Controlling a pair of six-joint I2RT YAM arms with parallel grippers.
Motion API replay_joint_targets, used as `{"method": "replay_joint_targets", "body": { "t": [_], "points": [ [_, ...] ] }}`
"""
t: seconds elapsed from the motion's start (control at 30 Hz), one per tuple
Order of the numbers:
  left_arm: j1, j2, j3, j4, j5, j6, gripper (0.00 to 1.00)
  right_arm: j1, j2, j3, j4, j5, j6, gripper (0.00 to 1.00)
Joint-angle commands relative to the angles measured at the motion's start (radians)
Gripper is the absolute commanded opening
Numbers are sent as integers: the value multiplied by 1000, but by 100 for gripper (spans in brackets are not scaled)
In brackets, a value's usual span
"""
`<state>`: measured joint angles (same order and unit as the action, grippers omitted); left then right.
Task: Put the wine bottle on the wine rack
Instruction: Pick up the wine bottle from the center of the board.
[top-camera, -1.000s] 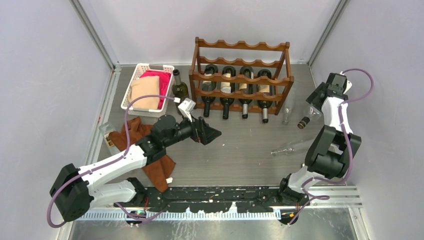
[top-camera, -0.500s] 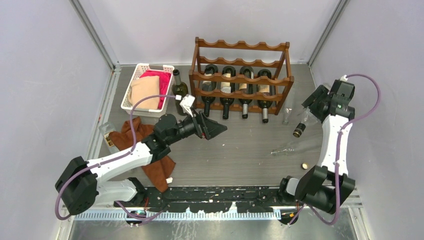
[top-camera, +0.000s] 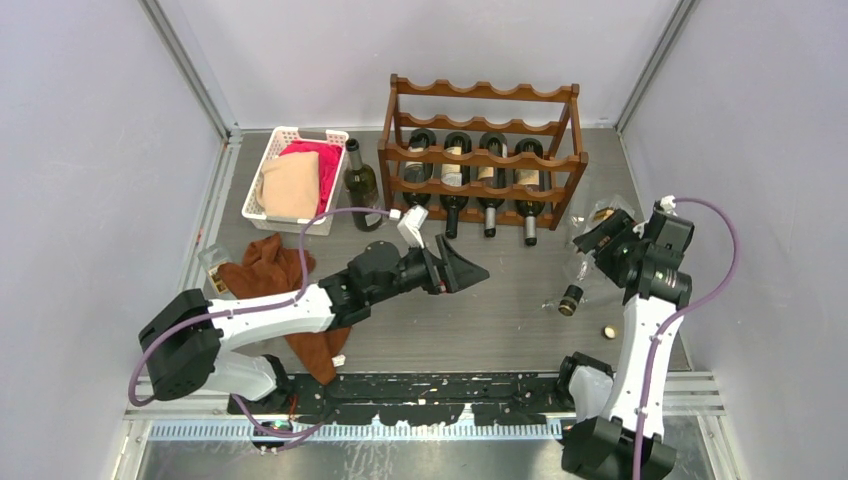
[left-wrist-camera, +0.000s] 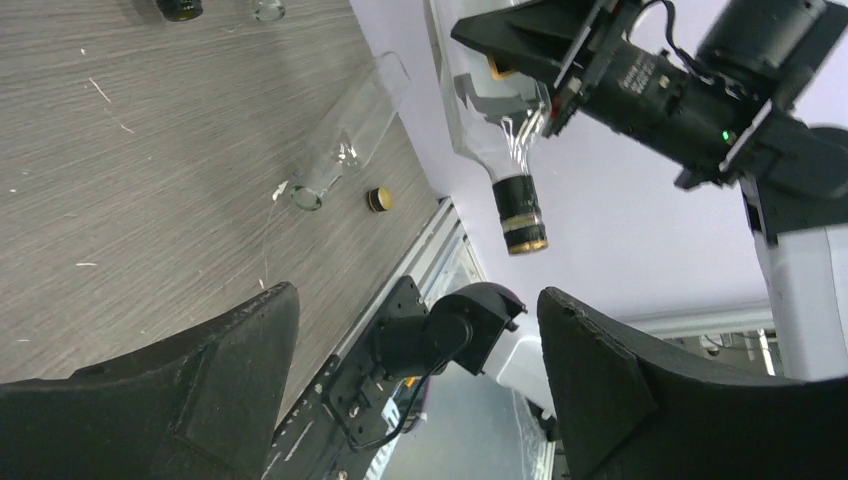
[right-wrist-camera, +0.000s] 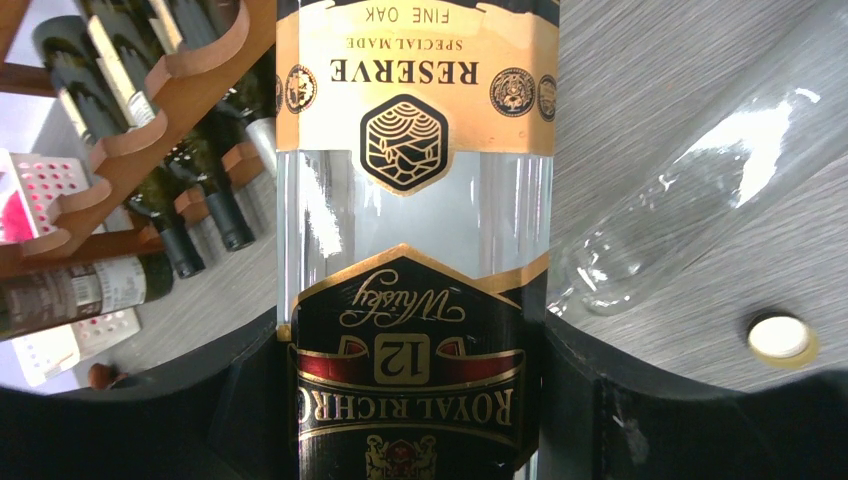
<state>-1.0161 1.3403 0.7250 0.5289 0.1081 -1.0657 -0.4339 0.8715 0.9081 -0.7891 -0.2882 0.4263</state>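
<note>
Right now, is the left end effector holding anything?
No, the left end effector is wide open with nothing in it.

- White-shelled left arm (top-camera: 270, 313), black rounded joints, thin purple cable (top-camera: 350, 210) looping alongside.
- Right arm (top-camera: 636, 345): identical white-and-black build, purple cable.
- Left gripper (left-wrist-camera: 415, 300): matte black wedge fingers.

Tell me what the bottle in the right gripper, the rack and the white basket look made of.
The bottle looks like clear glass: see-through, with bright glints. The wine rack appears stained wood, reddish-brown with slight sheen. The basket is probably moulded plastic: white, latticed walls.
</note>
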Motion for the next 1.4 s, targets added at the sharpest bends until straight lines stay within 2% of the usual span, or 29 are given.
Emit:
{"method": "replay_joint_targets", "body": {
  "t": [0.0,0.2,0.6,0.83,1.03,1.37],
  "points": [
    [-66,17,125,-148,-155,-5,88,6,-108,-2,133,-89,70,1],
    [-135,88,237,-248,-231,-46,91,58,-160,-35,129,-82,125,1],
    [-276,246,497,-515,-373,-48,92,157,-237,-95,119,53,182,1],
    [-297,335,584,-500,-336,-13,89,229,-236,-101,135,107,186,1],
    [-298,421,655,-478,-265,-6,78,255,-232,-106,142,134,189,1],
    [-306,523,732,-456,-172,-32,68,259,-251,-126,150,138,202,1]
  ]
}}
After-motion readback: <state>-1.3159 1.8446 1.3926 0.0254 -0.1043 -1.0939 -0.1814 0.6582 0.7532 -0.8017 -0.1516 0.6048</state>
